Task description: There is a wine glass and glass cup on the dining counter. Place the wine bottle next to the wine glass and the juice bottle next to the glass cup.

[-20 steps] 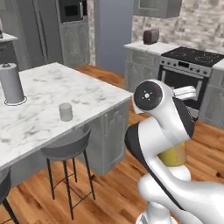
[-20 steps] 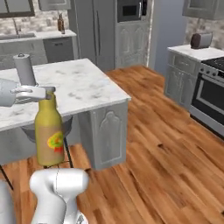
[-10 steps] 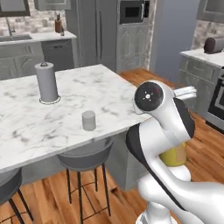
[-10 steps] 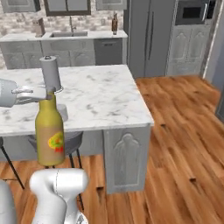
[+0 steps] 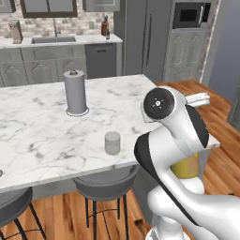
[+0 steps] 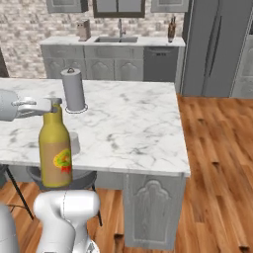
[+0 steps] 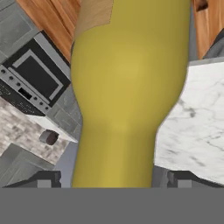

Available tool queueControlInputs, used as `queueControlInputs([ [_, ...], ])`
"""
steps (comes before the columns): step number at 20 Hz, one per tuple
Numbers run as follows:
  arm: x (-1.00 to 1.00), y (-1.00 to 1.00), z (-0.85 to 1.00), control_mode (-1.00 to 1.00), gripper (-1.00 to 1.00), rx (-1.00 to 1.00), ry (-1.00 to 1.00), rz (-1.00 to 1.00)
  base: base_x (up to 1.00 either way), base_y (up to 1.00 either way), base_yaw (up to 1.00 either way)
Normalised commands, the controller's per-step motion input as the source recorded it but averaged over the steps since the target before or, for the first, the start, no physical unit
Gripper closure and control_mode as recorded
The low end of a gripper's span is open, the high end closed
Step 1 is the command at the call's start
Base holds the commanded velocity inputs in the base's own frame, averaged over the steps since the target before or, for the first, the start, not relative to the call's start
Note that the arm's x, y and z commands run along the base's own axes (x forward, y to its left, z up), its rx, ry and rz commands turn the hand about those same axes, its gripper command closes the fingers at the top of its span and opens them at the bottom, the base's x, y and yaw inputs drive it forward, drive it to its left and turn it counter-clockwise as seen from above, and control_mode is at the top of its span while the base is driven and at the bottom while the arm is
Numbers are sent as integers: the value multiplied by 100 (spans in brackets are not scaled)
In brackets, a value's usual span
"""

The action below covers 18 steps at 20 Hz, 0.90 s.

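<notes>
My gripper (image 6: 48, 105) is shut on the neck of the juice bottle (image 6: 55, 148), a stout yellow-orange bottle with a red-and-yellow label, held upright in the air at the near edge of the dining counter (image 6: 133, 128). In the hand view the juice bottle (image 7: 127, 87) stands between the two fingertips (image 7: 178, 181). In the left base view its lower part (image 5: 187, 166) shows behind my arm. The glass cup (image 5: 112, 143), a short grey tumbler, stands on the marble near the front edge; in the right base view the glass cup (image 6: 74, 142) peeks out just behind the bottle. The wine glass and wine bottle are out of view.
A tall grey paper towel roll (image 5: 76, 92) stands further back on the counter. Two dark stools (image 5: 105, 187) are tucked under the near edge. Behind are the sink counter (image 6: 118, 42) and fridge (image 5: 150, 37). Wooden floor (image 6: 217, 163) lies right of the counter's end.
The whole picture has shifted: the base has moved, and the counter with cup and roll has slid right in the left view. The bottle stays gripped.
</notes>
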Motion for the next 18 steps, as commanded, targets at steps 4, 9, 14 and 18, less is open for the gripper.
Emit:
queueControlInputs([
  [4,0,0,0,100,100,0,0,0,48,-11,19],
  [9,-4,0,0,-100,100,1,0,2,2,-2,7],
  [14,16,-18,4,-100,100,0,-16,13,0,0,0],
  [18,77,-68,3,-100,100,0,-32,28,0,0,0],
])
